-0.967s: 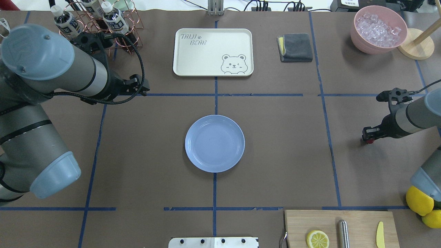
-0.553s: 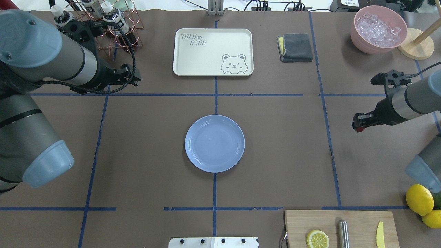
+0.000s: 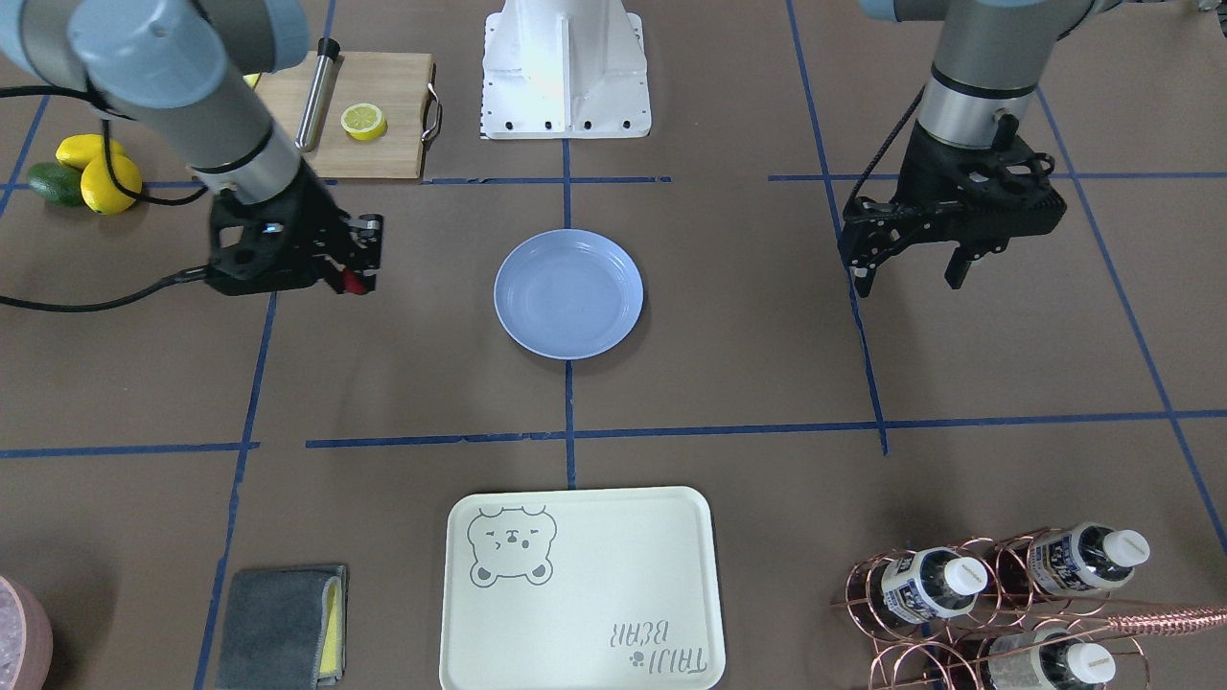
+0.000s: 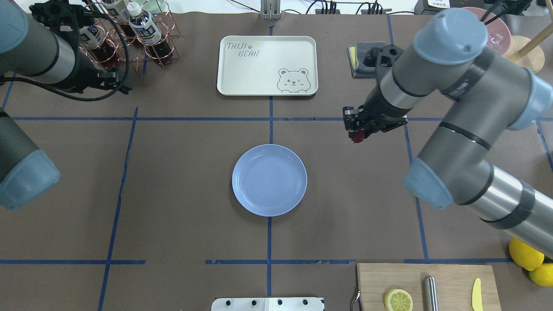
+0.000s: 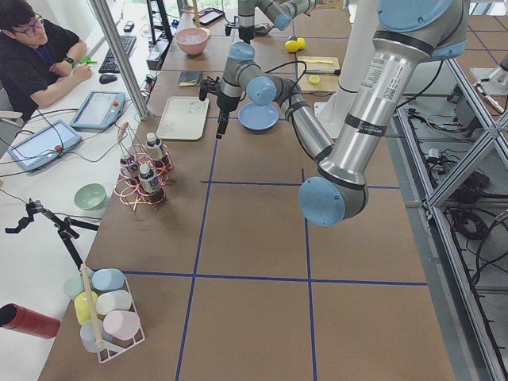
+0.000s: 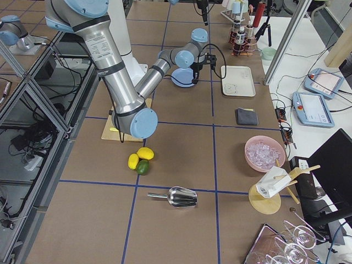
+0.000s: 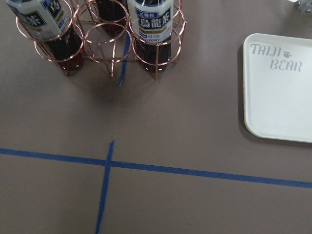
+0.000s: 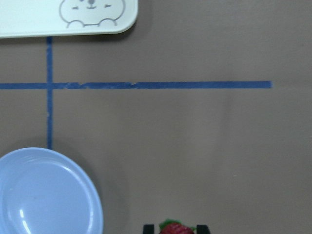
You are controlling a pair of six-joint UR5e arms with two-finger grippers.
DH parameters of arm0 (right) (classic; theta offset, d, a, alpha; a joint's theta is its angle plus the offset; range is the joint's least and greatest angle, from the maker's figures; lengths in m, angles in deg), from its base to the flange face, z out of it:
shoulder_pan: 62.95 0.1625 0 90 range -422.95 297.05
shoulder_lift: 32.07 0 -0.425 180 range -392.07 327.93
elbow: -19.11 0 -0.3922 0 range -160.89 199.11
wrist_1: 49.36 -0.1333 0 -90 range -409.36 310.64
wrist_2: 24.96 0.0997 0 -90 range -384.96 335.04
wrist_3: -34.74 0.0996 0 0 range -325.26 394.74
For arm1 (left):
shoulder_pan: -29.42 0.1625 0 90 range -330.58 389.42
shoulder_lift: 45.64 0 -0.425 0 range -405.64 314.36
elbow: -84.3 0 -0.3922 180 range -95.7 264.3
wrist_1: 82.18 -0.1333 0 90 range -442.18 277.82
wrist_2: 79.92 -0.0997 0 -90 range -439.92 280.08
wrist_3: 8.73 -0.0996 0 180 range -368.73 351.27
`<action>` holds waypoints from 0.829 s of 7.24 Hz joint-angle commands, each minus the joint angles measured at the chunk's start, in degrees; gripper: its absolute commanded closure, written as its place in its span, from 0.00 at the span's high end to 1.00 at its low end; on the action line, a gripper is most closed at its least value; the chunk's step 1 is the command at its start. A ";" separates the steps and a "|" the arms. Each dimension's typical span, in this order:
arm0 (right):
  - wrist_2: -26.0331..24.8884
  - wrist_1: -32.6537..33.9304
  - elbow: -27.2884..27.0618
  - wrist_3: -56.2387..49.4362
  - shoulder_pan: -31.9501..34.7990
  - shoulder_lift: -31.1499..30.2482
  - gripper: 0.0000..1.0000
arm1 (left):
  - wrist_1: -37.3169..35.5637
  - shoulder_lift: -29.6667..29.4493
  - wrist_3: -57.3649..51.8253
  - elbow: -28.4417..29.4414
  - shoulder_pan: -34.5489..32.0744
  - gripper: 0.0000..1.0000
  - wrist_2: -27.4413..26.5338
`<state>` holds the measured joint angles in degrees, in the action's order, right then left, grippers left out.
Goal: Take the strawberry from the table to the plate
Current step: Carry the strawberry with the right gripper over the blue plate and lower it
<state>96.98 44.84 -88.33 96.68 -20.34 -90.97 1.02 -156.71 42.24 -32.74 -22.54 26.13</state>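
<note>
The light-blue plate (image 4: 269, 180) lies with nothing on it at the middle of the brown table (image 4: 181, 181). My right gripper (image 4: 356, 133) hangs above the table, to the plate's right and slightly beyond it, shut on the small red strawberry (image 4: 357, 138). In the right wrist view the strawberry (image 8: 174, 228) sits between the two fingertips at the bottom edge, with the plate (image 8: 44, 195) at the lower left. In the front-facing view the strawberry (image 3: 354, 284) is apart from the plate (image 3: 567, 293). My left gripper (image 3: 909, 273) is open with nothing in it, near the bottle rack.
A cream bear tray (image 4: 267, 65) lies beyond the plate. The copper rack of bottles (image 4: 129, 30) stands at the back left and a grey cloth (image 4: 360, 60) at the back right. The cutting board (image 4: 425, 285) with a lemon half (image 4: 398, 299) and whole lemons (image 4: 525, 250) are at the near right.
My right arm has swung in from the table's right side toward the middle with the strawberry in its gripper. My left arm has drawn back to the far left by the bottle rack.
</note>
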 commanded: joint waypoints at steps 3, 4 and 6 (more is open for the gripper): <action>-8.99 -13.69 14.67 16.15 -12.52 12.57 0.00 | 0.82 6.91 -17.91 0.15 -7.61 1.00 3.90; -12.75 -15.95 19.07 17.33 -14.98 14.67 0.00 | 3.34 9.09 -18.45 0.15 -7.71 1.00 4.59; -13.93 -15.89 21.48 16.99 -15.44 15.13 0.00 | 15.80 16.73 -19.42 0.94 -8.24 1.00 8.90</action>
<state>83.95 29.51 -68.66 113.49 -35.15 -76.20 10.44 -144.04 23.31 -32.17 -30.50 33.18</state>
